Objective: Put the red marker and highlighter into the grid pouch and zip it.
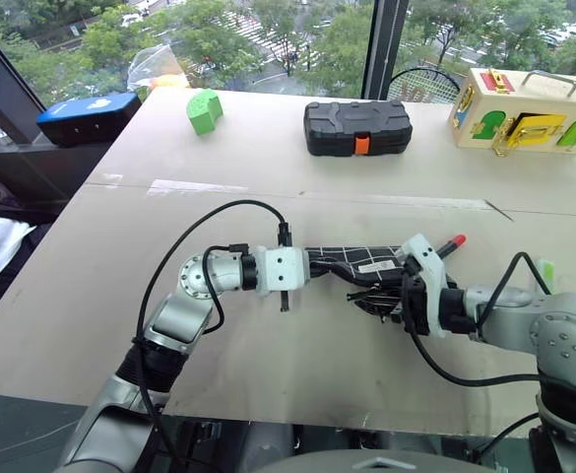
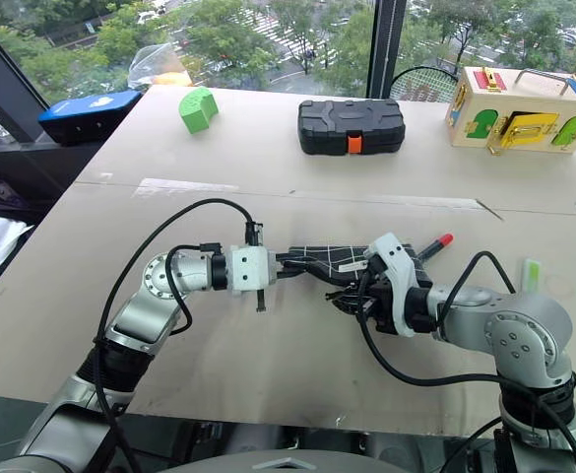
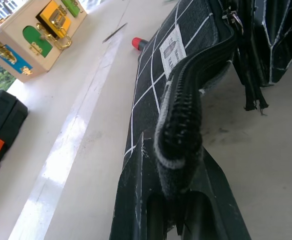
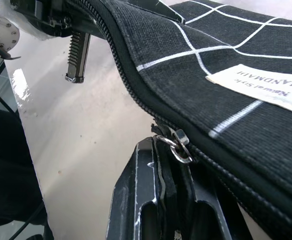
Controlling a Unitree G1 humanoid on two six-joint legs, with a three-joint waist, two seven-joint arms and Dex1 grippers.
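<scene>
The grid pouch [image 1: 361, 261] hangs just above the table between my two grippers, and its white label [image 4: 265, 85] shows. My left gripper [image 1: 317, 266] is shut on the pouch's left end, with the zipper edge [image 3: 185, 100] running away from its fingers [image 3: 136, 200]. At the other end my right gripper [image 1: 371, 296] is shut on the zipper pull [image 4: 178, 145]. The red marker [image 1: 452, 243] lies on the table just past the pouch's right end, red cap showing. The light-green highlighter [image 2: 532, 274] lies on the table further right, beside my right arm.
Along the far side of the table stand a black hard case with an orange latch [image 1: 357, 128], a green curved block [image 1: 204, 110] and a wooden latch box [image 1: 524, 110]. A blue box [image 1: 89, 116] sits off the far left corner.
</scene>
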